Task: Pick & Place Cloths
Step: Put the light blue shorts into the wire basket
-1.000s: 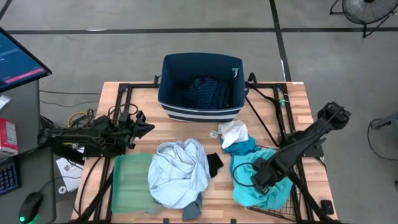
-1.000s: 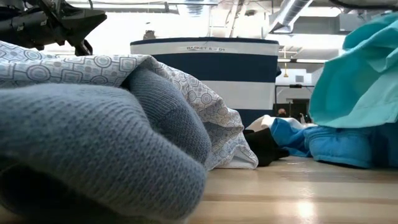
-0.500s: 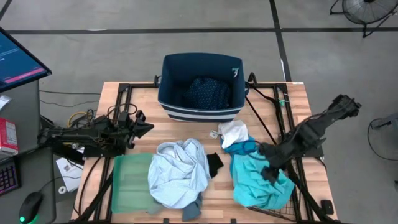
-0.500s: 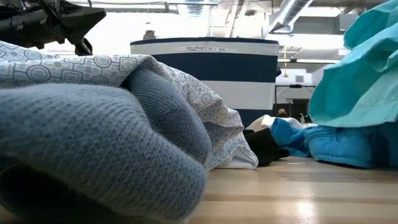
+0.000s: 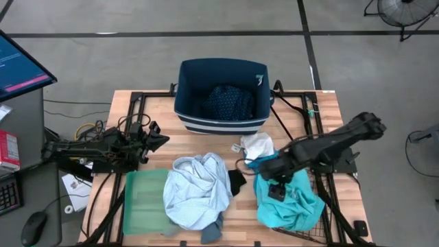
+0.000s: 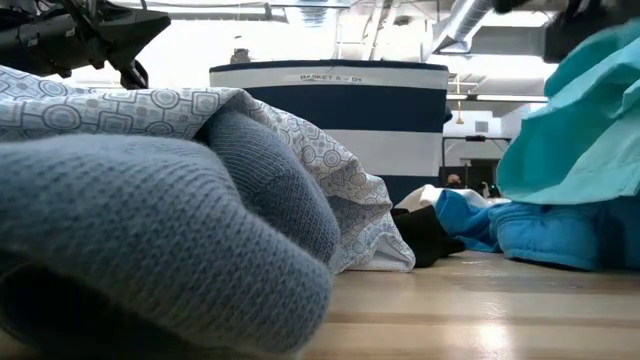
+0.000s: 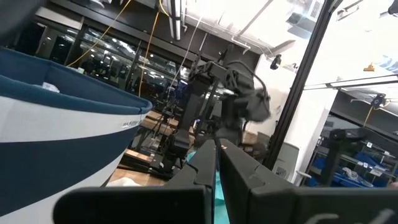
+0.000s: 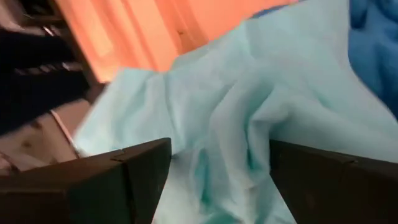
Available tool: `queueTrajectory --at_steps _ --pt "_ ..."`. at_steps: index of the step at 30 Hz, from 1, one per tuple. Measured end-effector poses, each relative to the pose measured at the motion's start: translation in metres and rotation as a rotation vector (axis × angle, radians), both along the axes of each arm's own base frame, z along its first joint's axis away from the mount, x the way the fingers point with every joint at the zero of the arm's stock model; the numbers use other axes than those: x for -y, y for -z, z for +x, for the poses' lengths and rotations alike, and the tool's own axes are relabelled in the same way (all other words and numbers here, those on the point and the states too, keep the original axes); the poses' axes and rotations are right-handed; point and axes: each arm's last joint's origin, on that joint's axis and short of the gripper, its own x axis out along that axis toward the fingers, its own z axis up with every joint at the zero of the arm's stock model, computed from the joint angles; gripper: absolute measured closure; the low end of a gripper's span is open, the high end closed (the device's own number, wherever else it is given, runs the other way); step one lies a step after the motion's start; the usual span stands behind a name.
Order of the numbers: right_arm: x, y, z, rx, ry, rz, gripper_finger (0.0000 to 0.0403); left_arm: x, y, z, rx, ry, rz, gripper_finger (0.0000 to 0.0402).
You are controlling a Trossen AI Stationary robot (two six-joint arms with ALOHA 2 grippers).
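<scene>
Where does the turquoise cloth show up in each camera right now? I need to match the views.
High view: turquoise cloth at the table's front right, under the open right gripper.
Low view: tall heap at the right edge.
Left wrist view: only a sliver between the fingers.
Right wrist view: fills the middle and lower part.
Shared landmark: the navy striped bin.

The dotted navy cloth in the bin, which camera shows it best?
The high view: it looks straight down into the navy bin at the dotted navy cloth. The low and left wrist views show only the bin's striped outside wall; the right wrist view doesn't show the bin.
</scene>
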Motion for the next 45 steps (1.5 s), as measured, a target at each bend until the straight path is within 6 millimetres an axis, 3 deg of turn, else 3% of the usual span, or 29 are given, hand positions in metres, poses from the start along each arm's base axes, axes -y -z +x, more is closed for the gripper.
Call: queueTrajectory --at_steps 7,12,15,18,20,22,25,30,36,40,45 --pt "-0.001 0.04 0.028 -0.068 -0.166 0.003 0.0148 0.0 0.0 0.0 0.001 0.0 0.0 0.0399" --pt "-0.002 0.064 0.035 -0.186 -0.158 -0.025 0.0154 0.0 0.0 0.0 0.001 0.0 0.0 0.0399" --pt "-0.002 0.067 0.036 -0.231 -0.153 -0.042 0.0193 0.0 0.0 0.0 0.002 0.0 0.0 0.0399" --pt "-0.004 0.063 0.034 -0.259 -0.154 -0.058 0.0282 0.0 0.0 0.0 0.003 0.0 0.0 0.0399" --pt "-0.004 0.056 0.034 -0.255 -0.154 -0.057 0.0356 0.0 0.0 0.0 0.005 0.0 0.0 0.0399" --pt "-0.003 0.048 0.033 -0.254 -0.145 -0.061 0.0385 0.0 -0.001 0.0 0.007 -0.001 0.0 0.0399" --pt "-0.001 0.028 0.031 -0.231 -0.123 -0.078 0.0394 0.0 -0.001 0.0 0.008 -0.001 0.0 0.0399" --pt "0.003 -0.029 0.018 -0.138 -0.033 -0.106 0.0398 0.0 -0.001 0.0 0.008 -0.002 -0.001 0.0399" --pt "0.013 -0.098 -0.026 -0.026 0.172 -0.164 0.04 0.0 -0.001 0.0 0.008 -0.002 -0.001 0.0399" --pt "0.013 -0.122 -0.061 0.05 0.328 -0.102 0.0401 0.0 -0.001 0.0 0.008 -0.003 -0.001 0.0399" --pt "0.003 -0.127 -0.09 0.036 0.451 -0.04 0.0402 0.0 -0.001 0.0 0.006 -0.003 -0.001 0.0399"
